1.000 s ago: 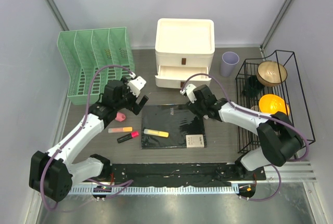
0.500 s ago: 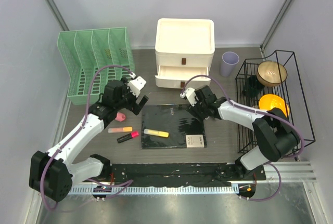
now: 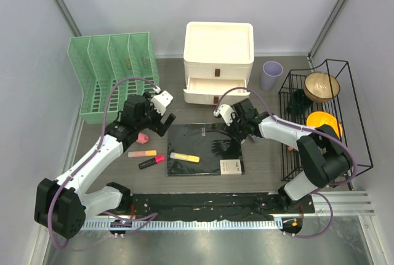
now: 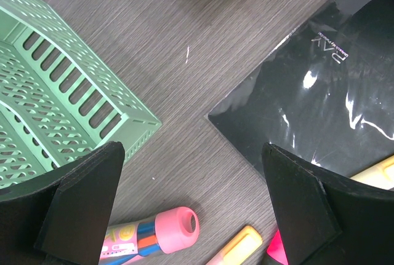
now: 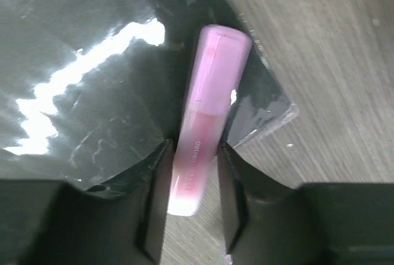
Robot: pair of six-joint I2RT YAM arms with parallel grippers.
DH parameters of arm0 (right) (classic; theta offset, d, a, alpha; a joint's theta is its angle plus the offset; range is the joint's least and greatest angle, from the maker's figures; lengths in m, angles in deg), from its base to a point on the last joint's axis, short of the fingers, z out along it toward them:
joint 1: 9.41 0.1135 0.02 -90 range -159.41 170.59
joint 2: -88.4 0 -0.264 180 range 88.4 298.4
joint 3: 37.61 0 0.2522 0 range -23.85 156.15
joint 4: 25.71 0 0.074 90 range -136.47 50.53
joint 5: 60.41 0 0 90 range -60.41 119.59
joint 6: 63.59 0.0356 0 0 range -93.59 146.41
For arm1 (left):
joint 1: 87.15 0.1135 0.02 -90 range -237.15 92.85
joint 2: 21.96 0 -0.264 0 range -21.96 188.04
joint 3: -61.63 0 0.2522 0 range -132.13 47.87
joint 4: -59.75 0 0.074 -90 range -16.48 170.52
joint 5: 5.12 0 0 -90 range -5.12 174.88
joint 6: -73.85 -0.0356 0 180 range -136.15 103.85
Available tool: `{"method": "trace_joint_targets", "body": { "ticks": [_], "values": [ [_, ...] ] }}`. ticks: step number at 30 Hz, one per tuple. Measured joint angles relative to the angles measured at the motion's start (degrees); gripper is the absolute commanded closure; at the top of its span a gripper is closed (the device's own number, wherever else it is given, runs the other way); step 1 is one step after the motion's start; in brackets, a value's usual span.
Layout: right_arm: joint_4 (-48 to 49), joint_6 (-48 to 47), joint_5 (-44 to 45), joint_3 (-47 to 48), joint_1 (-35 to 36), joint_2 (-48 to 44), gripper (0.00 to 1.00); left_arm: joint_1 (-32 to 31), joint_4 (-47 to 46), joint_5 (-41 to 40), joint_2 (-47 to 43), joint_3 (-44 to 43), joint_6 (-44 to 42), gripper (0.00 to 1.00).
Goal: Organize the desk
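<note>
On the dark wood-grain desk [image 3: 265, 160] lies a black notebook [image 3: 206, 148]. My right gripper [image 3: 237, 126] is down at the notebook's far right corner. In the right wrist view a pink translucent pen [image 5: 209, 111] lies across that corner, and the right gripper [image 5: 192, 154] has a finger against each side of it. My left gripper [image 3: 166, 119] hovers open over the notebook's far left corner. In the left wrist view the left gripper [image 4: 192, 151] holds nothing; a pink-capped marker tube [image 4: 166, 231] and a yellow-capped highlighter [image 4: 237, 246] lie below it.
A green file rack [image 3: 114, 74] stands at the back left, a white drawer unit [image 3: 218, 56] with its lower drawer slightly open at the back centre, then a lilac cup [image 3: 271, 75]. A black wire rack [image 3: 345, 68] with bowls fills the right. A yellow highlighter [image 3: 184, 157] and a white pad [image 3: 230, 166] lie on the notebook.
My right gripper has moved down and slightly toward the front and its jaws have narrowed around the pink pen. The left arm has stayed still.
</note>
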Motion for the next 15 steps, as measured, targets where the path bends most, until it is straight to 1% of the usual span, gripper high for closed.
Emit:
{"method": "trace_joint_targets", "body": {
  "ticks": [1,6,7,10,12,15],
  "values": [
    [-0.39,-0.37,-0.72,0.07,-0.04,0.00,0.68,0.00,0.00,0.00,0.00,0.00,0.00,0.00],
    [-2.45,-1.68,-2.64,0.85,-0.13,0.11,0.83,0.00,0.00,-0.02,0.00,0.00,0.00,0.00],
    [-3.10,-1.88,-2.95,1.11,-0.13,0.15,0.89,0.00,0.00,-0.02,0.00,0.00,0.00,0.00],
    [-4.90,-2.14,-3.82,1.70,-0.13,0.15,0.97,0.00,0.00,-0.04,0.00,0.00,0.00,0.00],
    [-6.64,-2.05,-4.63,2.45,-0.13,0.15,0.99,0.00,-0.02,-0.02,0.00,0.00,0.00,0.00],
    [-9.92,-1.68,-5.90,4.26,-0.13,0.04,0.99,0.00,-0.02,-0.04,0.00,0.00,-0.02,0.00]
  ]
}}
